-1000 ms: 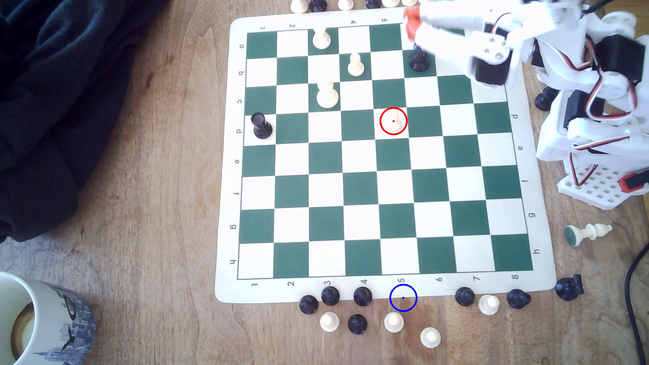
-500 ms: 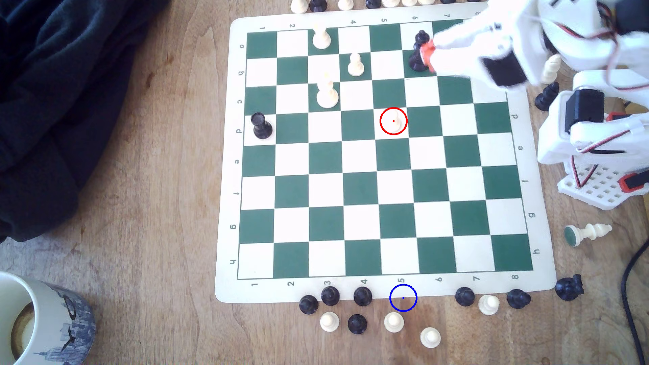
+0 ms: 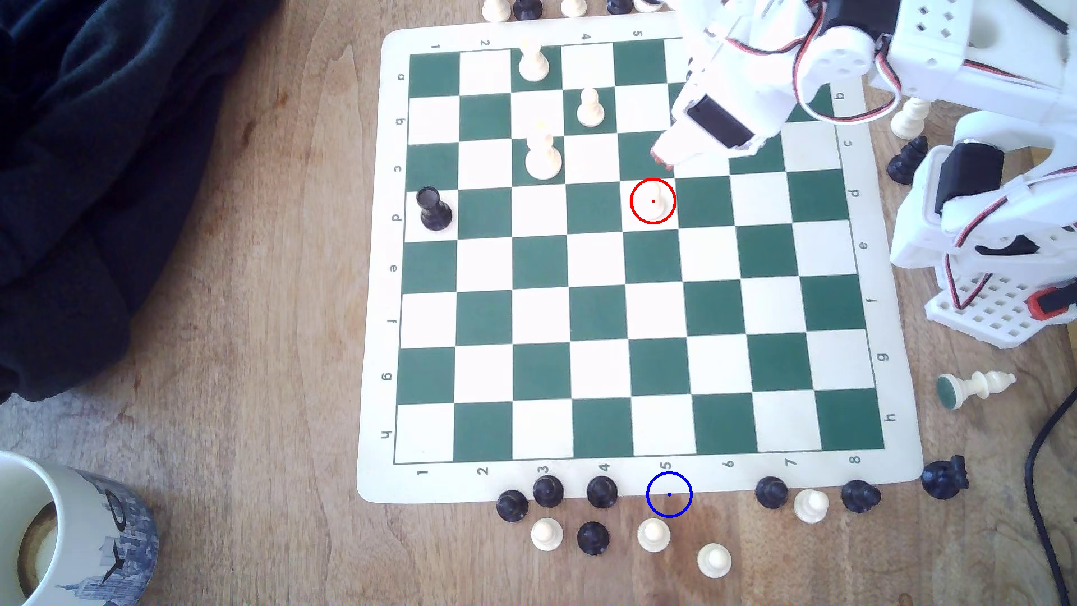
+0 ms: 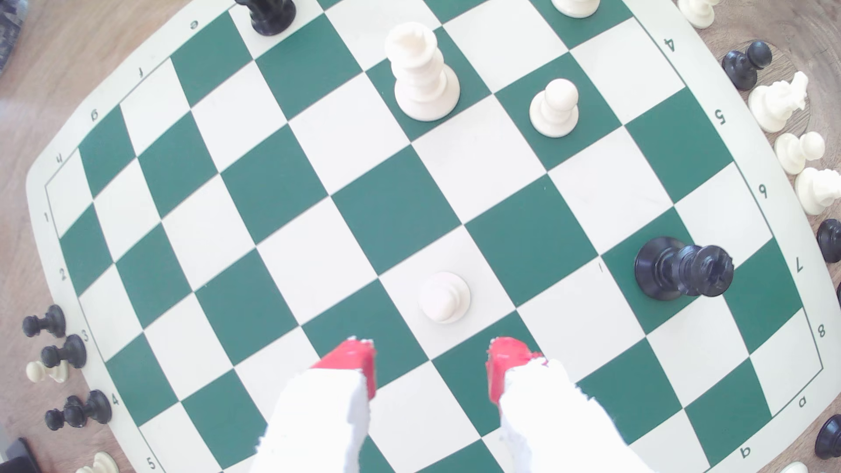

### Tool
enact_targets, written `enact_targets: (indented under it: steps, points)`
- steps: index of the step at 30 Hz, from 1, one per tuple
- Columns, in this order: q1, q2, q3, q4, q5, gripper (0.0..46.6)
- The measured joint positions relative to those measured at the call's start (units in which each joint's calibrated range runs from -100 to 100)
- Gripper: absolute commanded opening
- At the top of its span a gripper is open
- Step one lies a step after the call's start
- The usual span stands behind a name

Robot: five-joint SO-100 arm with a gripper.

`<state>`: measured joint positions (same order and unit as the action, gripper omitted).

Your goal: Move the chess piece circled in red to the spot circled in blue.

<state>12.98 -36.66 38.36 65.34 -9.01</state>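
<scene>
Wrist view has the hand [image 4: 430,364] part open short of the pawn [image 4: 444,298]; coming in low could topple it.

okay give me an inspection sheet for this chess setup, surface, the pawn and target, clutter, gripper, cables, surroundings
Surface: green and white chess mat on a wooden table.
Job's things: cream pawn upright in the red ring; blue ring bare, straddling the mat's near edge.
Clutter: spare black and cream pieces off the mat; a cream piece lying on its side; black king and other pieces on the board.
Grippers: gripper open, red-tipped fingers apart, short of the pawn.
Cables: black cable at the exterior view's right.
Surroundings: mug, dark cloth.
</scene>
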Motion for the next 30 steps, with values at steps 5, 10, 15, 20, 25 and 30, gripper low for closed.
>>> enact_targets:
  steps: [5,10,15,20,25,30]
  points:
    - [-0.1,5.7,0.0,-1.9,0.0,16.3]
    - [0.1,11.2,0.0,-4.1,0.2,17.2]
    - [1.5,15.2,0.0,-5.9,0.3,17.8]
    - [1.5,18.9,0.0,-8.3,0.3,17.8]
    - [1.2,21.1,0.0,-10.0,0.3,17.3]
    - [-0.5,22.5,0.0,-10.8,0.4,17.1]
